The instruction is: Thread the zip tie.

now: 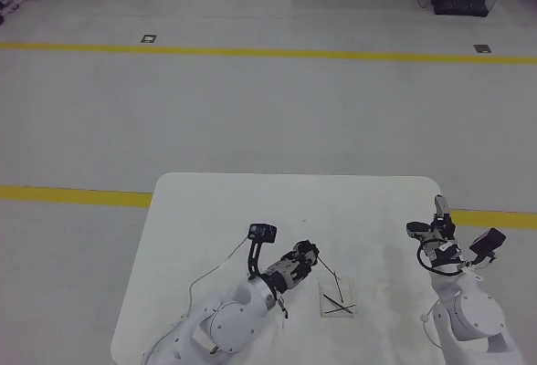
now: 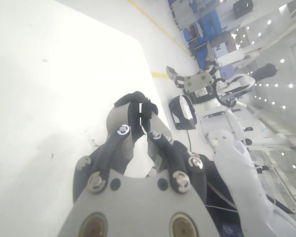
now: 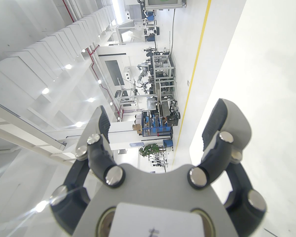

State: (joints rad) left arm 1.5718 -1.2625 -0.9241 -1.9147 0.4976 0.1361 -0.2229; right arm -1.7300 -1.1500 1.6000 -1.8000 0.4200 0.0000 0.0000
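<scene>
The left arm lies low over the near left part of the table, bent at the elbow, its forearm pointing toward the middle. The left gripper has its fingers pressed together on one end of a thin dark zip tie. The tie slants from the fingertips down to a small clear tray, just beside the gripper, where more ties lie crossed. Well apart, at the right edge of the table, the right arm stands upright with its wrist turned toward the far floor. The right gripper is spread wide and holds nothing. Its base carries a white label; the print is too small to read.
</scene>
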